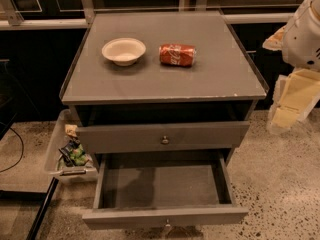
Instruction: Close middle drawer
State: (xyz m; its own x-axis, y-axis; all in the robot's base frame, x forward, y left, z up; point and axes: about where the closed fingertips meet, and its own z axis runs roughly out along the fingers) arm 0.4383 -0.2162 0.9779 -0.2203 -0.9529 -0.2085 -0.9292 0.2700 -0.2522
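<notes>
The middle drawer (165, 216) is pulled far out of the grey cabinet toward me. Its shallow grey box is empty, and its flat front with a small brass knob sits at the bottom of the view. Above it, a wider, taller grey drawer front (162, 134) with its own knob stands a little out from under the cabinet top. My gripper (292, 104), white with pale yellow parts, hangs in the air at the right edge. It is to the right of the cabinet, above and behind the open drawer's right corner, and touches nothing.
On the cabinet top (165, 81) stand a white bowl (124, 50) and a red soda can (177, 55) lying on its side. A clear bin (62, 156) with snack packets sits left of the cabinet. A black cable lies on the speckled floor at left.
</notes>
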